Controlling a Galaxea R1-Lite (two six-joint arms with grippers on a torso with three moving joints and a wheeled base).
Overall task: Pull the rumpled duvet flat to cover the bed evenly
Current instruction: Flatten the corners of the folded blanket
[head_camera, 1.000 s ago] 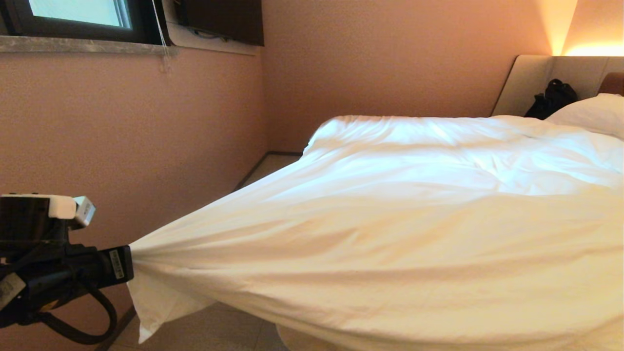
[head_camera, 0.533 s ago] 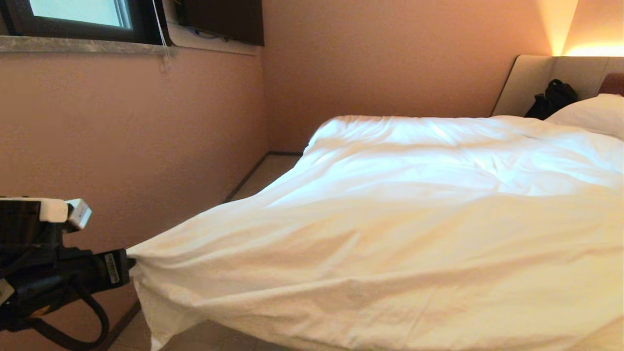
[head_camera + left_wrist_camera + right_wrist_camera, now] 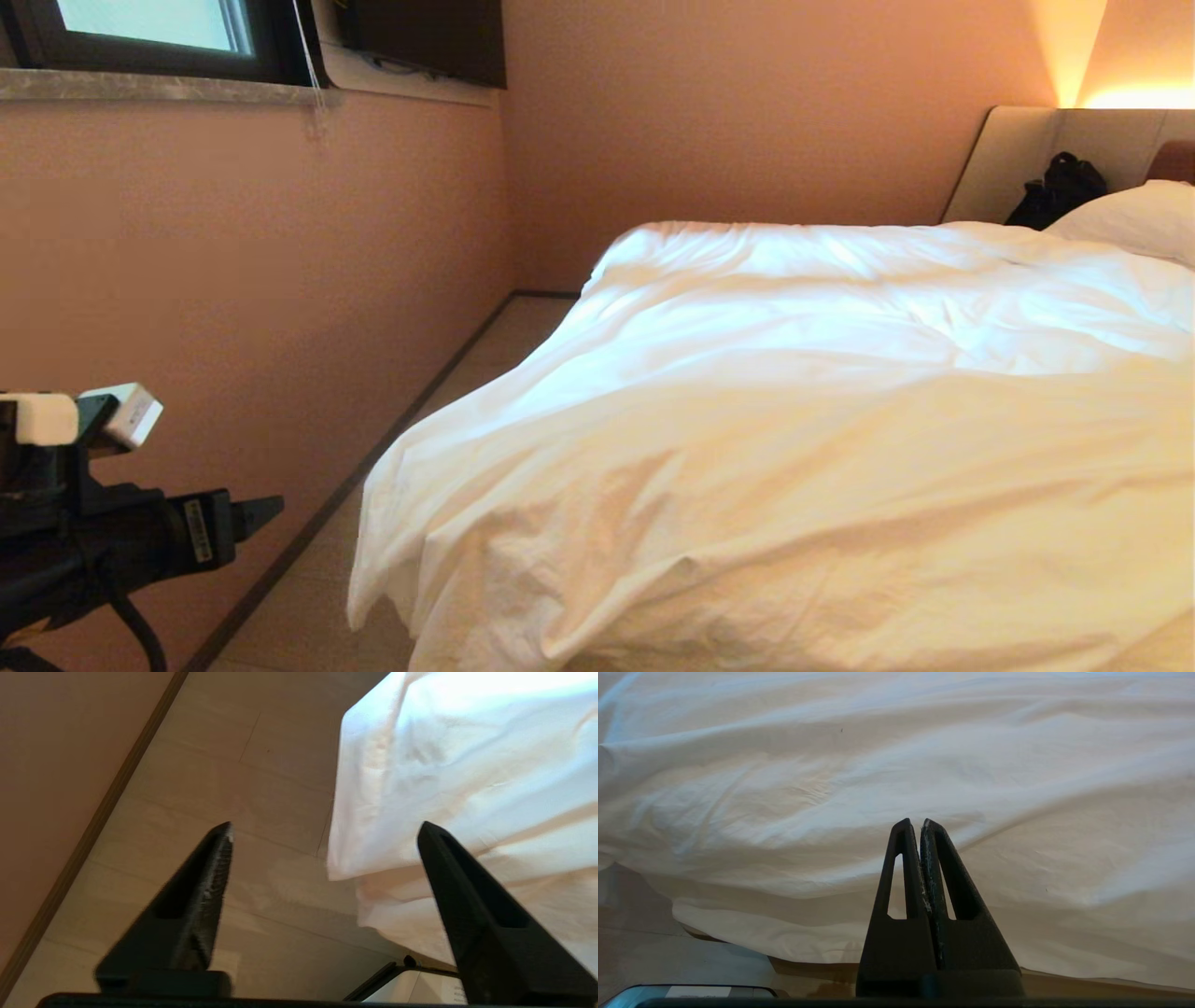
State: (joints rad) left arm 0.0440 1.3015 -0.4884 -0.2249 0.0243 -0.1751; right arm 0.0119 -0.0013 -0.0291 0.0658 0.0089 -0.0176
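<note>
The white duvet (image 3: 794, 448) lies spread and creased over the bed (image 3: 1013, 159). Its near left corner (image 3: 392, 569) hangs loose over the bed's corner, above the floor. At the lower left of the head view my left gripper (image 3: 266, 509) stands open and empty, a short gap away from that corner. In the left wrist view the left gripper (image 3: 325, 826) has its jaws wide apart, with the duvet's hanging corner (image 3: 355, 858) ahead of them and apart from both. My right gripper (image 3: 916, 821) is shut on nothing, parked in front of the duvet's draped edge (image 3: 784, 933).
A pink wall (image 3: 233, 280) runs close along the left, with a narrow strip of floor (image 3: 308, 597) between it and the bed. A pillow (image 3: 1134, 219) and a black bag (image 3: 1055, 191) lie at the headboard. A window (image 3: 140, 28) is at the upper left.
My left gripper opened and let go of the duvet corner. The stretched corner fell back toward the bed and now hangs over its corner. The gripper stayed at about the same height.
</note>
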